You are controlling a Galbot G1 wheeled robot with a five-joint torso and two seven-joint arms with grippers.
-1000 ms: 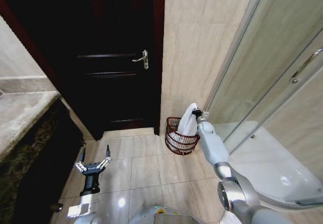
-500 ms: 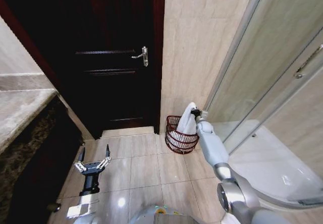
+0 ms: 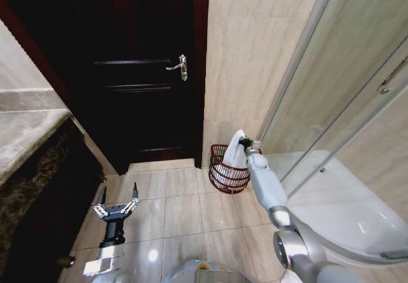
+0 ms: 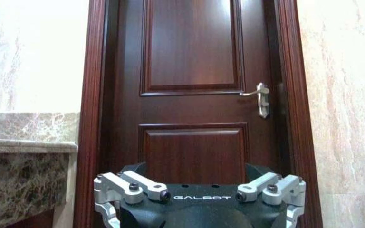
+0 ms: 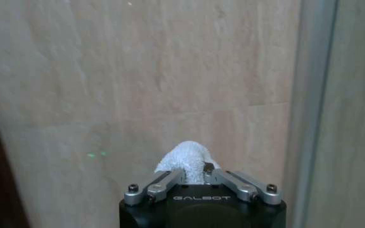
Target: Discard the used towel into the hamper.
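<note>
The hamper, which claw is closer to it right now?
Right. The right claw holds the towel just above the hamper; the left claw hangs open, well off by the door.

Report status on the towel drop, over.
Right gripper shut on white cloth towel, above round reddish-brown wire hamper. Left gripper open, low over floor. Towel's lower end hangs into hamper. Nothing in the way.

right tool (image 3: 244, 142) clamped, left tool (image 3: 116, 204) spread

Fluffy white cloth towel (image 3: 236, 154), wire-bar hamper (image 3: 227, 176), glossy floor tiles (image 3: 183, 213), polished dark wood door (image 3: 140, 72)
</note>
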